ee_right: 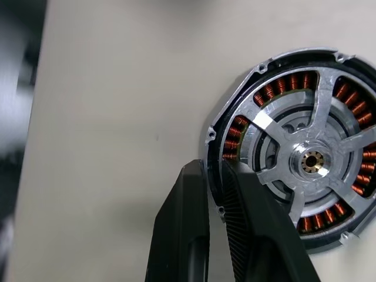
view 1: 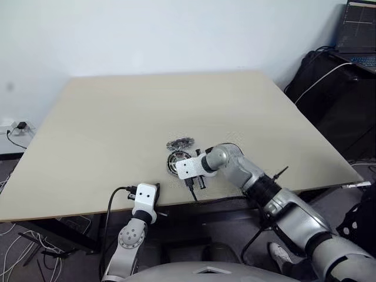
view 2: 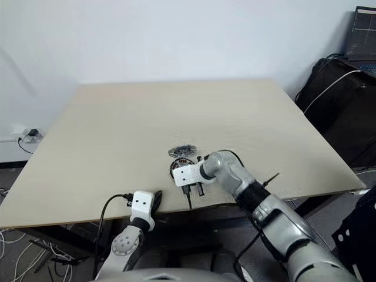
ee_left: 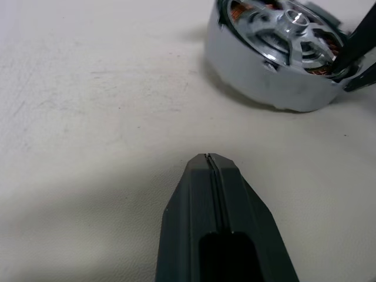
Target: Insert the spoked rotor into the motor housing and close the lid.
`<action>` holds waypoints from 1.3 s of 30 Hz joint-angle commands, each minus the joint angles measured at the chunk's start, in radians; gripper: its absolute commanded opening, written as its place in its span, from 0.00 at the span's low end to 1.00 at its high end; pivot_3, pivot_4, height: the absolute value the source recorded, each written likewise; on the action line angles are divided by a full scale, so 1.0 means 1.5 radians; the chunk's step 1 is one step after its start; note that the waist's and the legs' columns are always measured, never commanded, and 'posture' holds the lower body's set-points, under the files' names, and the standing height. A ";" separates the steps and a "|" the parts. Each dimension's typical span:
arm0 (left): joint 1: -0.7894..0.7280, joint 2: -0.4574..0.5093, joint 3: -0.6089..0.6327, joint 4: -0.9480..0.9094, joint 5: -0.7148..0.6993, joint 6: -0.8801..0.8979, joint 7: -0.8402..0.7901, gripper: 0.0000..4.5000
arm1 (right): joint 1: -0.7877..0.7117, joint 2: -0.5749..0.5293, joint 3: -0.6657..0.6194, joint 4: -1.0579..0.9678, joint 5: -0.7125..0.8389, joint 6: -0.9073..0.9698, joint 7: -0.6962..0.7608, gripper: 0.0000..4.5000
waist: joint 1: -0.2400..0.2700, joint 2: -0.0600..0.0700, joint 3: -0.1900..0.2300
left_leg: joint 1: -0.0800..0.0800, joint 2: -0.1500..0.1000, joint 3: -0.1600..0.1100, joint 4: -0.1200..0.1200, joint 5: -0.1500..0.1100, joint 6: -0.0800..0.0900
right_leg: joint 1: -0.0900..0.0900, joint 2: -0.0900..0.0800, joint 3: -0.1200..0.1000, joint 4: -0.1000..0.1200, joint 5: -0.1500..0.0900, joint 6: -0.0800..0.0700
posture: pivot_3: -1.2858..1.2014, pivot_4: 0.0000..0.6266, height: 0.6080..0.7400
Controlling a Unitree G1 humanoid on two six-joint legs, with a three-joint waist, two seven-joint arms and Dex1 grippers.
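Pale beige bench (view 1: 117, 129), faintly scuffed. Shiny silver spoked rotor (ee_right: 309, 160) with brass-coloured hub centre, ringed by coppery-orange windings in the silver-grey motor housing (ee_left: 258, 82). Matte black ribbed fingers (ee_right: 249, 229). Notch-edged grey lid (view 1: 180, 143).

Motor housing (ee_right: 235, 126), round, coppery windings inside: one. Spoked rotor (ee_right: 305, 158), silver, seated within that housing: one. Lid (view 1: 180, 143), notch-edged grey disc, lying just beyond the housing: one. Table (view 1: 117, 129), beige top: one. Grippers, two black fingers each: two, the left gripper (ee_left: 210, 161) and the right gripper (ee_right: 214, 170). Laptop (view 1: 356, 29): one.
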 commanded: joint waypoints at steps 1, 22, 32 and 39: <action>0.006 -0.009 -0.008 -0.034 -0.004 0.011 -0.002 0.00 | 0.056 0.003 -0.067 -0.110 0.026 0.126 -0.029 0.03 | 0.001 0.000 0.000 | 0.000 0.000 0.000 0.000 0.000 0.000 | 0.000 0.000 0.000 0.000 0.000 0.000 | 0.52 0.00 1.00; 0.009 0.000 -0.027 -0.103 -0.002 0.092 -0.033 0.00 | 0.130 0.208 -0.353 -0.516 0.160 0.914 -0.272 0.02 | 0.000 0.003 0.005 | -0.002 0.000 0.000 -0.001 0.000 0.000 | -0.002 -0.006 -0.008 -0.001 -0.002 0.003 | 0.52 0.00 1.00; 0.014 0.001 -0.025 -0.102 -0.001 0.090 -0.026 0.00 | 0.075 0.333 -0.479 -0.360 0.218 0.936 -0.404 0.02 | -0.003 0.004 0.005 | -0.002 0.000 0.001 -0.003 0.000 0.000 | -0.002 -0.006 -0.007 -0.002 -0.002 0.003 | 0.52 0.00 1.00; 0.020 0.000 -0.026 -0.109 0.001 0.092 -0.022 0.00 | 0.037 0.384 -0.525 -0.239 0.256 0.914 -0.483 0.02 | 0.000 0.004 0.004 | -0.002 -0.001 0.001 -0.004 0.000 0.000 | -0.002 -0.006 -0.007 -0.002 -0.001 0.003 | 0.52 0.00 1.00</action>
